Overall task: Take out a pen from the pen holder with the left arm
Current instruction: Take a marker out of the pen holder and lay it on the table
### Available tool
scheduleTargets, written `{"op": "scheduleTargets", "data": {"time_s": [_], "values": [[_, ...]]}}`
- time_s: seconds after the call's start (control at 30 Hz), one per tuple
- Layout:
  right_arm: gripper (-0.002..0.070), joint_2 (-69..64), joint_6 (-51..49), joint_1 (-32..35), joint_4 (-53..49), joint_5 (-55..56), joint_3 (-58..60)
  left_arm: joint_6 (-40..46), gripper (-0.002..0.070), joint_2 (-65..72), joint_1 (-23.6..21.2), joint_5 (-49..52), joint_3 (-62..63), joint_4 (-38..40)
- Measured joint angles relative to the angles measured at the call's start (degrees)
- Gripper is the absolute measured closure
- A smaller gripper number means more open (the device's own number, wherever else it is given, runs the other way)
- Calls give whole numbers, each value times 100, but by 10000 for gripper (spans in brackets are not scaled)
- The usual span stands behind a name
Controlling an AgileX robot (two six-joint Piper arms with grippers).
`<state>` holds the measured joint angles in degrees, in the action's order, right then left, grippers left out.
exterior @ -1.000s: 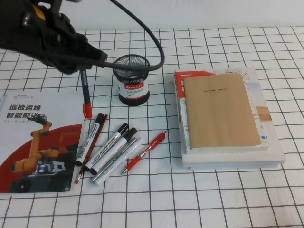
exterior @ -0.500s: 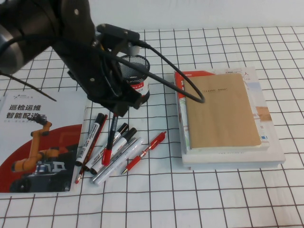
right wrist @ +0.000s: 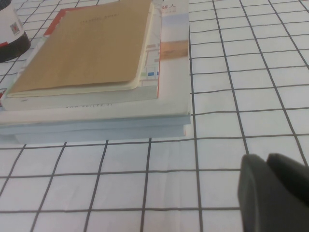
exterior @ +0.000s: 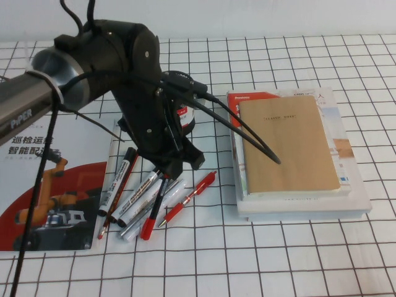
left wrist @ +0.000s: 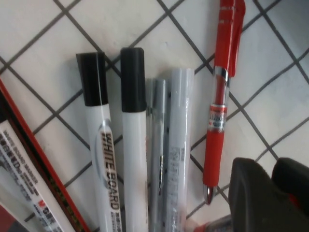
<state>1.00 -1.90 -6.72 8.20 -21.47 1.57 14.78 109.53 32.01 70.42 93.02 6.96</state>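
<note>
My left gripper (exterior: 166, 168) hangs low over the row of pens lying on the table, shut on a black pen with a red cap (exterior: 151, 213) that slants down toward the front. In the left wrist view its fingers (left wrist: 251, 193) pinch something red, just above a red gel pen (left wrist: 219, 96) and two whiteboard markers (left wrist: 135, 140). The mesh pen holder (exterior: 184, 115) is mostly hidden behind the left arm; its base also shows in the right wrist view (right wrist: 9, 29). My right gripper (right wrist: 273, 193) rests shut, low over the table, near the books.
A stack of books topped by a brown notebook (exterior: 288, 142) lies right of the pens. A printed brochure (exterior: 43, 185) lies on the left. Several markers (exterior: 139, 195) and a red pen (exterior: 189, 197) lie in front of the holder.
The left arm has swung from the far left, across the holder, down to the row of pens, carrying the red-capped pen with it.
</note>
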Motion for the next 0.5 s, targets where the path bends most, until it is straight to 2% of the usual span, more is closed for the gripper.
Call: {"op": "scheduleTargets", "data": {"time_s": [0.5], "values": [[690,0,0,0,0,0,0,253,629,445,0,-983,8,221]]}}
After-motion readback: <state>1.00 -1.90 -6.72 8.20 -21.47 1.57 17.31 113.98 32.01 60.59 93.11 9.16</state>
